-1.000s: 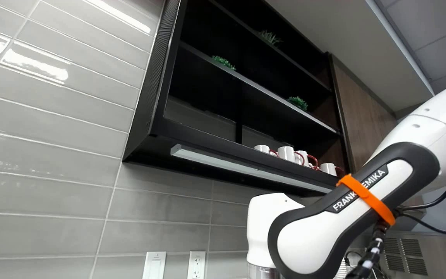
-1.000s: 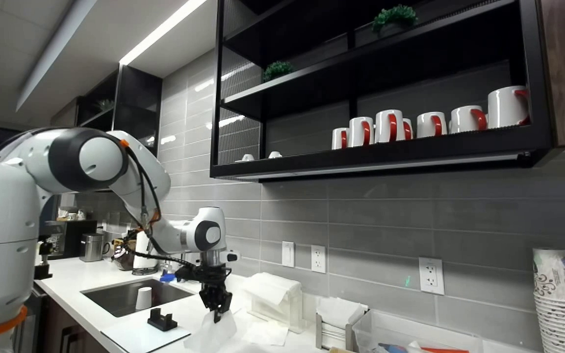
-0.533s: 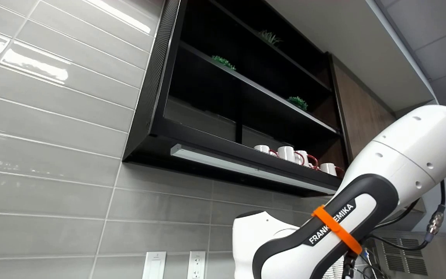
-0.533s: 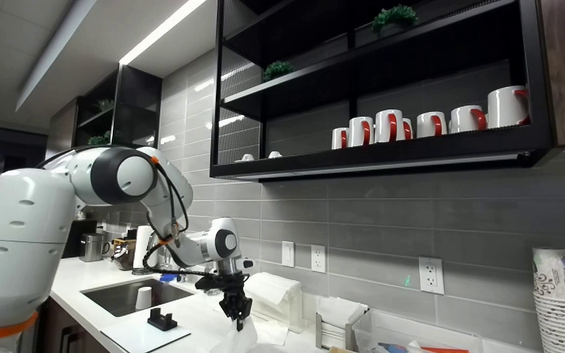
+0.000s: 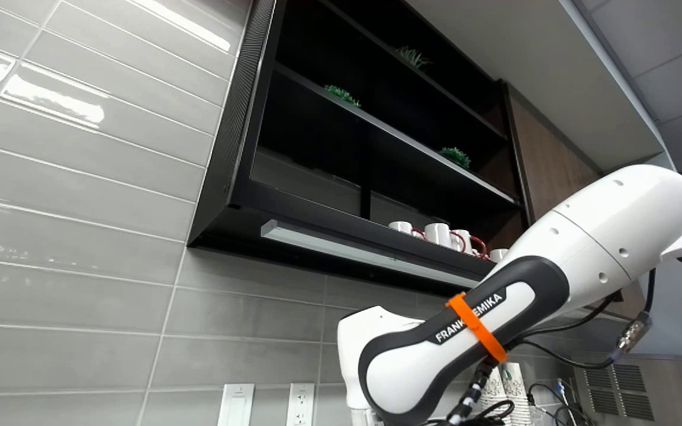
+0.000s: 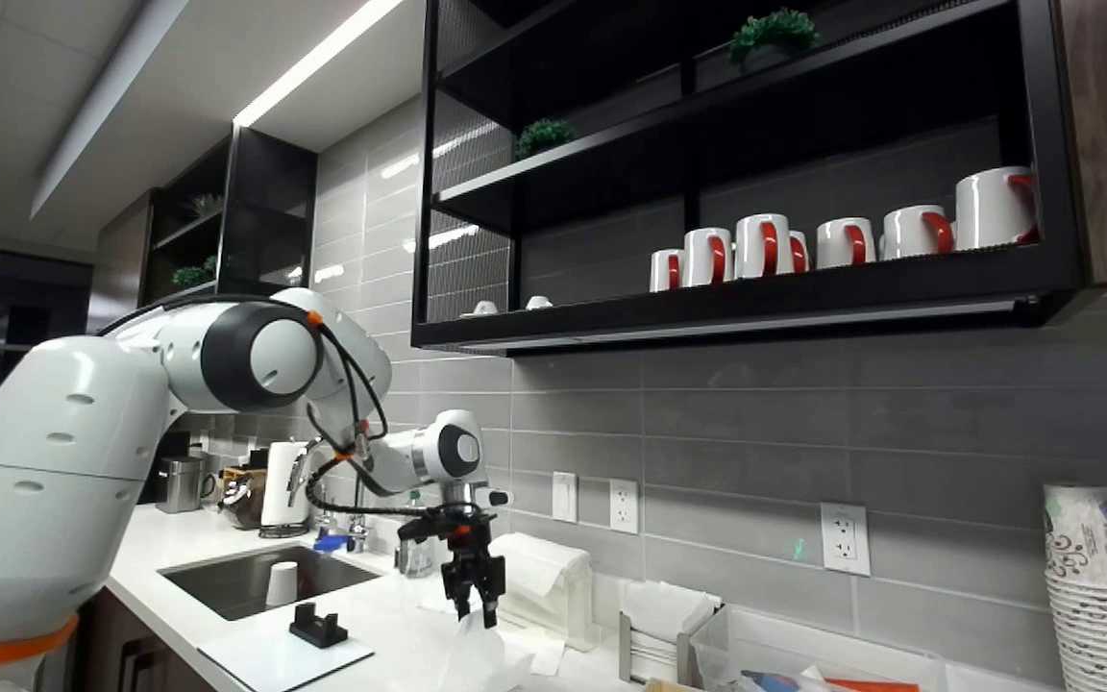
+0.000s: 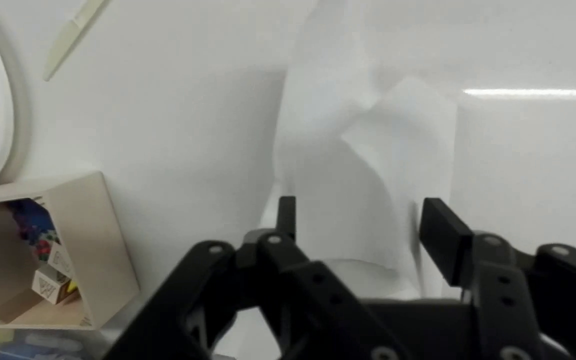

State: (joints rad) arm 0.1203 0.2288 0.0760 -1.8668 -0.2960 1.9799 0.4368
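In an exterior view the robot arm (image 5: 518, 303) leans down past the black shelf unit (image 5: 317, 216), on which several red-handled mugs (image 5: 437, 235) stand. The jaws are under the lower edge of this view, so their state cannot be told from here.

In an exterior view the jaws point down over the worktop (image 6: 414, 625). Directly below their tips the white paper (image 6: 475, 655) rises in a soft peak; whether it touches the tips, I cannot tell. The paper dispenser (image 6: 578, 605) stands near, so a low sideways swing of the arm could, in my judgement, knock it.

In the wrist view the jaws stand apart with a wide gap, and the white paper lies loosely bent below and between them, not clamped. On the left, apart from it, are a wooden box (image 7: 95, 240) with small blocks (image 7: 50, 284) inside, a pale knife (image 7: 70, 37) and a white round rim (image 7: 3, 105). The paper looks thin and light, so the tip beside its edge could catch and drag it. Also, white on white makes the edges hard to see; by this cause a grip could take only a corner, or miss.
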